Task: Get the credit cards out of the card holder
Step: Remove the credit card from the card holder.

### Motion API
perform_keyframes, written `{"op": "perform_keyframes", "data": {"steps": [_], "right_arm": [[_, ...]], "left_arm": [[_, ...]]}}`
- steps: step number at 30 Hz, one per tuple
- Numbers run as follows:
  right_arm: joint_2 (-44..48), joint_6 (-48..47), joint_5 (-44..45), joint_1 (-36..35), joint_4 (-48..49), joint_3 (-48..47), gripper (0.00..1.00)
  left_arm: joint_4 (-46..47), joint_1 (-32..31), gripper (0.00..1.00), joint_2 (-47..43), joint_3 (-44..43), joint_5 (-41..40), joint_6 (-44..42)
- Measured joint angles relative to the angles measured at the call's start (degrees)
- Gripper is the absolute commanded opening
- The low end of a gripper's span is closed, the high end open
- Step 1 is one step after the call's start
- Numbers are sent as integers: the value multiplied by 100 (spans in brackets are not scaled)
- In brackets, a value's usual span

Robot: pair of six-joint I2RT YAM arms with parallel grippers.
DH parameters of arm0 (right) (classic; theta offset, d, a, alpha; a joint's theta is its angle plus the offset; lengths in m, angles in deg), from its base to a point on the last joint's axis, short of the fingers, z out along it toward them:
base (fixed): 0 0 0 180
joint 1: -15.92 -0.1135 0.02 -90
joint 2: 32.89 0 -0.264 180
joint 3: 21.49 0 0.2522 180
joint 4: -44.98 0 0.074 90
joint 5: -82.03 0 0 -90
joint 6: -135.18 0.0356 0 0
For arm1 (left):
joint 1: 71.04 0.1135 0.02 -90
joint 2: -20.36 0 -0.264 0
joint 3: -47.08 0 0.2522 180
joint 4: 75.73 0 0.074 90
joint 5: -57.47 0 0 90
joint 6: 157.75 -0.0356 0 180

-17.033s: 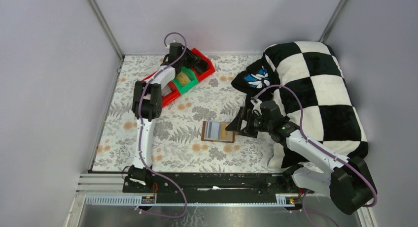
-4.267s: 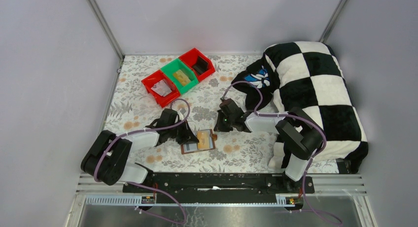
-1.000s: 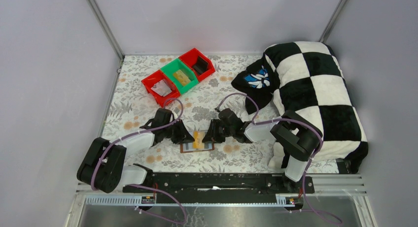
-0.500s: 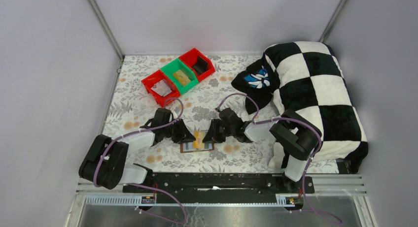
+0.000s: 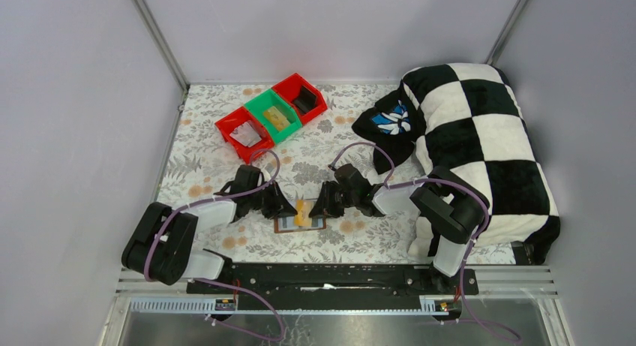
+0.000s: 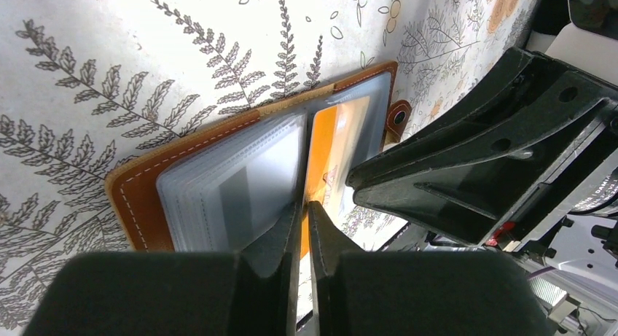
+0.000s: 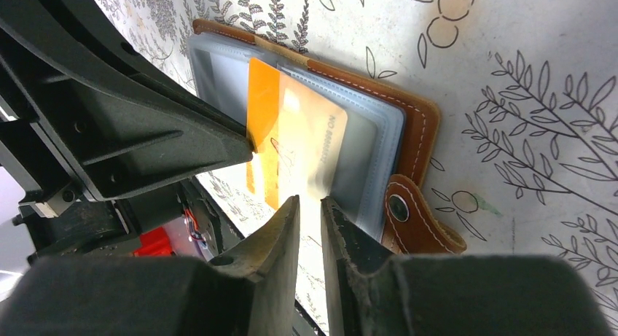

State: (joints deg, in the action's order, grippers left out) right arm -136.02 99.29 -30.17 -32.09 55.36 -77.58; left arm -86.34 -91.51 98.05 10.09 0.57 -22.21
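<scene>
The brown card holder lies open on the flowered table between both grippers. An orange credit card sticks partway out of a clear sleeve, tilted up off the holder. My left gripper is shut on that card's edge; orange shows between its fingers. My right gripper is nearly closed on the card's lower end, next to the snap tab. A greyish card sits in the left-hand sleeves. In the top view the left gripper and right gripper face each other over the card.
A red bin, a green bin and a second red bin stand in a row at the back left. A black-and-white checkered pillow and a dark cloth fill the right side.
My left gripper's jaws have narrowed onto the orange card's edge. Both arms have moved down to the holder.
</scene>
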Motion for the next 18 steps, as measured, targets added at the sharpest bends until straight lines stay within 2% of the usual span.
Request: {"op": "perform_keyframes", "data": {"steps": [3,7,13,15,18], "right_arm": [[-2,0,-4,2,-2,0,25],[-2,0,-28,9,-22,0,24],[-2,0,-127,46,-70,0,24],[-2,-2,-129,46,-72,0,24],[-2,-2,-133,50,-74,0,25]], "left_arm": [[17,-9,19,7,-9,24,-13],[26,-26,18,90,-70,87,-52],[13,-66,8,243,-170,118,-155],[-17,-72,0,251,-184,109,-234],[-76,-76,0,260,-221,98,-310]]}}
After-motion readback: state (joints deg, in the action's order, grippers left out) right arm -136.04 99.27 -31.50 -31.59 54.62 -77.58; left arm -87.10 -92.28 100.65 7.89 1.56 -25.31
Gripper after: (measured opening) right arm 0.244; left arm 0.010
